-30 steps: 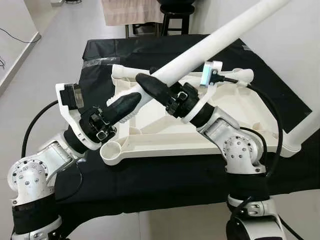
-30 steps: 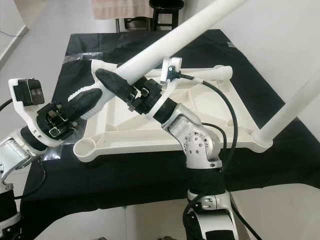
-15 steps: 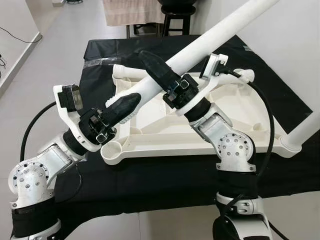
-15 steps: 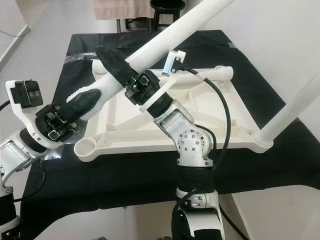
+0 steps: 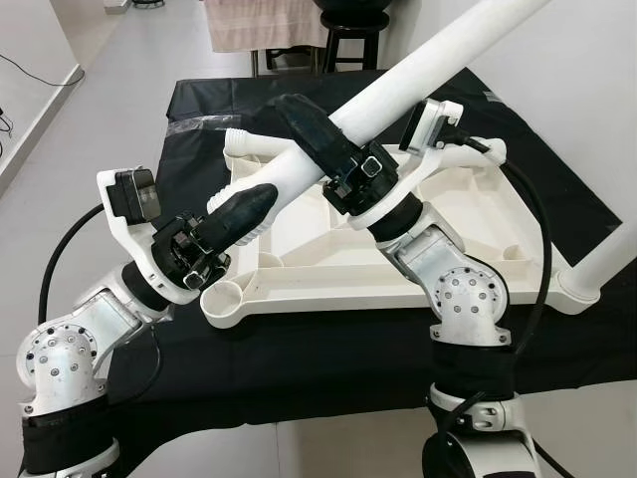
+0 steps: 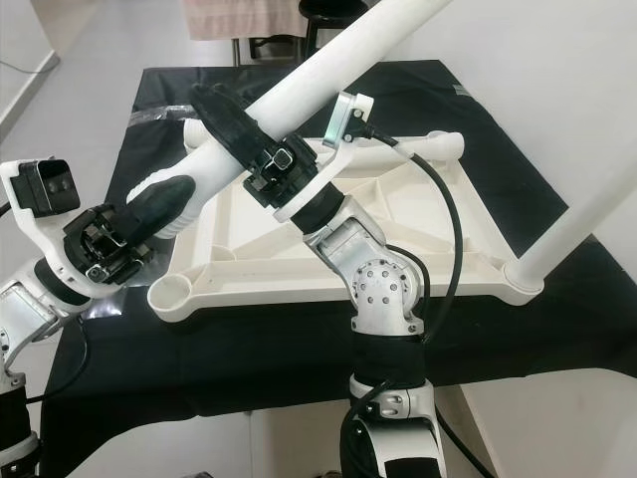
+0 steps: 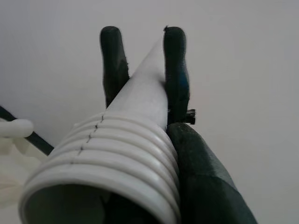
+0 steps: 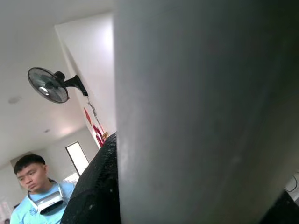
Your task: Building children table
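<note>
Both grippers clamp 1 white table leg: the left gripper near its threaded end, the right gripper just beyond, above the upturned tabletop. The leg looks rigid, light, slick; hold near the threads. The left wrist view shows those ridges; a person appears past the right fingers.

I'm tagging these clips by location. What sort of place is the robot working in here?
Probably an indoor workroom or a plain room in a home, not a furnished living space. A bare tiled floor and plain white walls surround a work table under a black cloth, with a dark stool behind and a wall fan.
</note>
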Tool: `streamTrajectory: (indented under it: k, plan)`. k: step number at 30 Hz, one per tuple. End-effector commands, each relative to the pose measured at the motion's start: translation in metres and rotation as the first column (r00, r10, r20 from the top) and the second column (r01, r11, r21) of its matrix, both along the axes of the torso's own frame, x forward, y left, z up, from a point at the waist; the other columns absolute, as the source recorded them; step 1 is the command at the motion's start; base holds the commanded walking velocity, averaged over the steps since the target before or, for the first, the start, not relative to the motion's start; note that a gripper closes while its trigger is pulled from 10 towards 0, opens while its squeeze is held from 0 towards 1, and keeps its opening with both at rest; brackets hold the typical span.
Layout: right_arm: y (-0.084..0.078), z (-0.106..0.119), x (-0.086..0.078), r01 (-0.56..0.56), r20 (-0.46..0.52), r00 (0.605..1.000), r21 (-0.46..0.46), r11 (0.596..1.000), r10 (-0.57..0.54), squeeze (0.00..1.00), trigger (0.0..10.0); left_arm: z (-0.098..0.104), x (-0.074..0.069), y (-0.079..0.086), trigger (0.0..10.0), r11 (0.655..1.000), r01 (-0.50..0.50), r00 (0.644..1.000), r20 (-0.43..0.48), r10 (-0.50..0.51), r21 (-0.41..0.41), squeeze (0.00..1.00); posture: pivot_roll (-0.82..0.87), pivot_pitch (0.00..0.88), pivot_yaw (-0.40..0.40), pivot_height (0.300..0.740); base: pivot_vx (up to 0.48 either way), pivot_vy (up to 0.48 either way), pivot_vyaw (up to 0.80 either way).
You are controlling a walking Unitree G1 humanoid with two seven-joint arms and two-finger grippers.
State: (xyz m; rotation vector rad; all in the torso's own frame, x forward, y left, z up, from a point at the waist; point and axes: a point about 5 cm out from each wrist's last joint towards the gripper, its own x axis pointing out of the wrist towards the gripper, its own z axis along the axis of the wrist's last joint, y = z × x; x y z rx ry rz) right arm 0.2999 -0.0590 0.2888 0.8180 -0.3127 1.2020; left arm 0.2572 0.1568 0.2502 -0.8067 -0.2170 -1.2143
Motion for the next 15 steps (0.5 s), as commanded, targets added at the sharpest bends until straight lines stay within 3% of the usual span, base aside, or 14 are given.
streamTrajectory:
  k: [1,5,11,15]
  plan:
    - [0.008,-0.001,-0.003,-0.022,0.012,1.0,-0.043,0.999,0.023,0.0,0.0,-0.001,0.0,-0.008,10.0,1.0,0.015,1.0,-0.017,-0.015,0.012,1.0,-0.03,0.075,-0.048,0.74,0.0,0.0,0.0]
    - [0.0,-0.001,0.004,0.038,0.001,0.999,-0.047,0.998,-0.038,0.0,0.0,-0.002,-0.003,-0.004,10.0,0.999,0.028,0.999,-0.018,-0.028,-0.025,1.0,-0.04,0.077,-0.048,0.74,0.0,0.0,0.0]
    - [-0.022,0.004,0.021,0.17,-0.017,0.985,-0.042,0.985,-0.171,0.0,0.0,-0.018,-0.015,0.002,10.0,0.997,0.067,0.997,-0.045,-0.066,0.029,1.0,-0.04,0.079,-0.045,0.74,0.0,0.0,0.0]
    - [-0.042,0.008,0.03,0.259,-0.017,0.966,-0.042,0.965,-0.26,0.0,0.0,-0.031,-0.023,0.014,10.0,0.998,0.036,0.996,-0.087,-0.03,0.058,1.0,-0.04,0.079,-0.045,0.74,0.0,0.0,0.0]
